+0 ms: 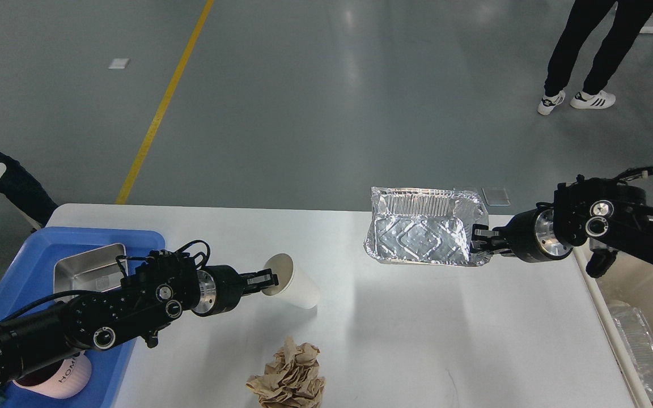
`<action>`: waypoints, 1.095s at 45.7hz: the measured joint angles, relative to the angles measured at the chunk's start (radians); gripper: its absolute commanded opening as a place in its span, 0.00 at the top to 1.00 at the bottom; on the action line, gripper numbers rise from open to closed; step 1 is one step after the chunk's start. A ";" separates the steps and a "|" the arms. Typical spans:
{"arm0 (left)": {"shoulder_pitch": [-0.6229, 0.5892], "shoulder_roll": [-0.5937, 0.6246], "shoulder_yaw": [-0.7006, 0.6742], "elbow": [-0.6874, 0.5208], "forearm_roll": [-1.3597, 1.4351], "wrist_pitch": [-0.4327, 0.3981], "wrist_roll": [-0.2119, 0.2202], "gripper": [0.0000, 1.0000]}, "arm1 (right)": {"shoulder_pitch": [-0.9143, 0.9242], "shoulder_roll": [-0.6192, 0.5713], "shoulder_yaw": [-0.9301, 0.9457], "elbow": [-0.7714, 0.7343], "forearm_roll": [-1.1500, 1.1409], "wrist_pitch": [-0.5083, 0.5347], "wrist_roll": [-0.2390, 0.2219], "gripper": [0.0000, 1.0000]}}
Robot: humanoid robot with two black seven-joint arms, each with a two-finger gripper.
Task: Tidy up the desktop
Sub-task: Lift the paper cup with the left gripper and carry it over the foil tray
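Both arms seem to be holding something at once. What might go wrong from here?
1. The right end effector pinches only the thin rim of the foil tray, which is tilted up; the foil may bend or slip out.
2. The left end effector grips the white paper cup by its lip, so it may crush or drop onto the desktop.

grey floor (pixel 315 102), yellow line (pixel 165 102), glossy glare

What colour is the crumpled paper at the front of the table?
The crumpled paper is light brown, seen best in the head view.
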 measured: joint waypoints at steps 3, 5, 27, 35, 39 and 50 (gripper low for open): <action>-0.011 0.017 0.000 -0.011 -0.001 -0.013 0.000 1.00 | 0.000 0.003 0.000 -0.001 0.000 0.000 0.000 1.00; -0.016 0.033 0.000 -0.023 -0.001 -0.017 0.001 1.00 | 0.000 0.004 0.000 -0.001 0.000 0.000 0.000 1.00; -0.224 0.472 -0.002 -0.371 -0.029 -0.105 0.024 1.00 | 0.000 0.021 0.000 -0.005 0.000 0.000 0.000 1.00; -0.334 0.541 -0.002 -0.410 -0.040 -0.165 0.019 1.00 | 0.000 0.023 0.000 -0.005 0.000 0.000 0.000 1.00; -0.383 0.552 -0.002 -0.416 -0.042 -0.187 0.023 1.00 | 0.000 0.023 0.000 -0.004 0.000 0.000 0.000 1.00; -0.464 0.510 -0.002 -0.390 -0.047 -0.208 0.023 1.00 | 0.000 0.023 0.000 -0.002 0.000 0.000 0.000 1.00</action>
